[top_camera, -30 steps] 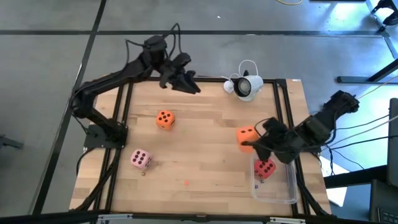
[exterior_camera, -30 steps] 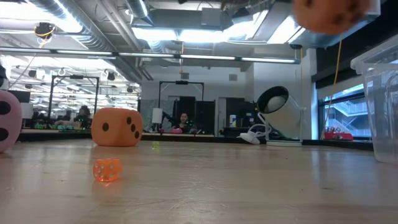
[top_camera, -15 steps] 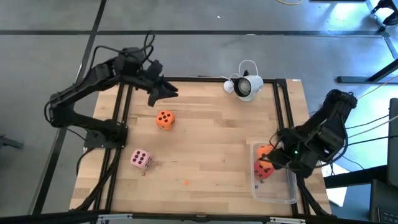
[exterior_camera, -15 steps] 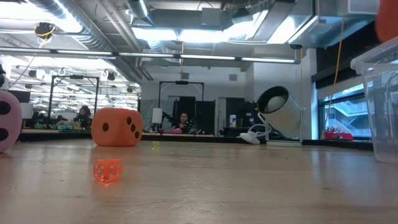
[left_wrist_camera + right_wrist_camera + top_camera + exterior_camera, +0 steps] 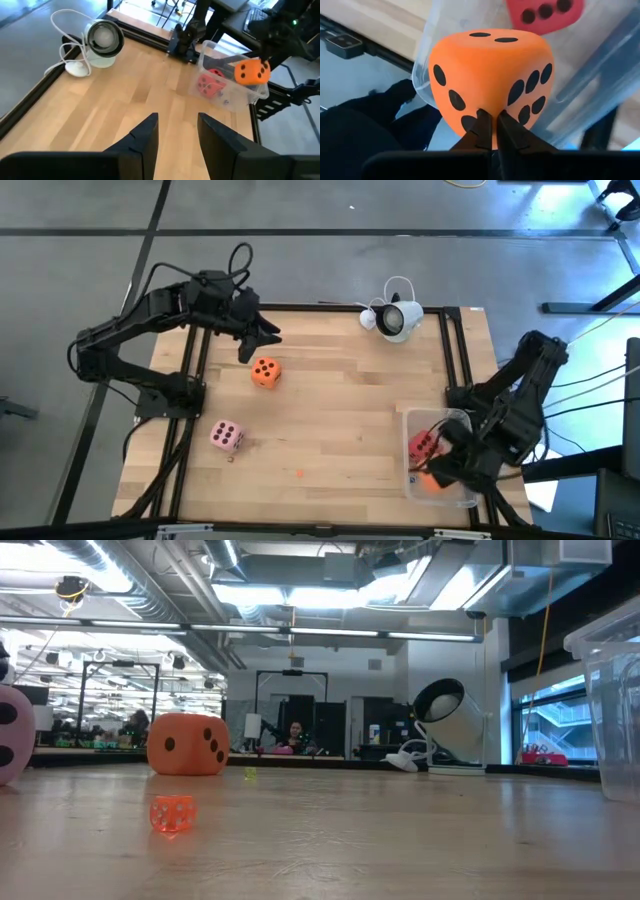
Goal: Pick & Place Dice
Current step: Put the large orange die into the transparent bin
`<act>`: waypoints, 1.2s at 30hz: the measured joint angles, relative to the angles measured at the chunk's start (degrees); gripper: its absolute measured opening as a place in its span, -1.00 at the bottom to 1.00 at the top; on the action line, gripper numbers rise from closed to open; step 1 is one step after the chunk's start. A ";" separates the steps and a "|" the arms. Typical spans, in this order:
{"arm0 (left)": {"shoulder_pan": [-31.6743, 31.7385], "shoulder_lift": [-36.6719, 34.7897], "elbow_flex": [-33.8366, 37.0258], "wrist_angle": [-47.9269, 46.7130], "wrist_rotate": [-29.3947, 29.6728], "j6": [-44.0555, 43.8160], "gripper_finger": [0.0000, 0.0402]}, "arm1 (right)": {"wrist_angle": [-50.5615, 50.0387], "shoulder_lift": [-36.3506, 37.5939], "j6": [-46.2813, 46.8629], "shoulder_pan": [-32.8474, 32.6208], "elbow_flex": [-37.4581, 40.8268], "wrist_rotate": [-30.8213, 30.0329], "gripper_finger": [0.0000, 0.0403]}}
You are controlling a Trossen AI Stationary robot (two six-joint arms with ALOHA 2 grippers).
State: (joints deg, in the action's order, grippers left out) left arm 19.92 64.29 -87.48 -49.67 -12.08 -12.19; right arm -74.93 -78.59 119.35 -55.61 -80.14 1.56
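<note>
Currently: right claw (image 5: 490,131) pinches orange die (image 5: 490,82) above clear bin (image 5: 466,495) | red die (image 5: 423,445) binned | left claw (image 5: 176,131) apart, over far-left orange die (image 5: 265,372) | pink die (image 5: 226,436) remains near-left on worktop (image 5: 340,400)

Counter (image 5: 340,420): pale wood planks, smooth, matt, framed in dark metal.
Bin (image 5: 462,490): clear glossy plastic.
Orange die (image 5: 490,75) over the bin: matt, foam-like.
Right claw (image 5: 491,131): dark matt plastic.
</note>
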 joint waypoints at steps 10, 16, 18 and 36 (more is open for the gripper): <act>-0.13 0.00 0.00 0.15 0.55 0.00 -0.37 | 3.18 -8.20 -1.07 0.17 0.04 4.25 -0.99; -0.13 0.00 0.00 0.22 0.53 -0.44 -0.37 | 4.17 -8.52 0.23 0.17 0.04 2.41 -0.99; -0.13 0.00 0.00 0.20 0.53 -0.52 -0.37 | 4.43 -8.52 0.22 0.17 0.04 1.83 -0.99; -0.13 0.00 0.00 0.24 0.57 -0.59 -0.37 | 7.40 -12.59 -0.87 0.50 0.04 1.16 -0.99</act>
State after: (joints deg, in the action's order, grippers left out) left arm 19.79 64.29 -87.48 -49.43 -11.51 -12.78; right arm -67.54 -91.17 118.48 -55.12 -80.09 2.72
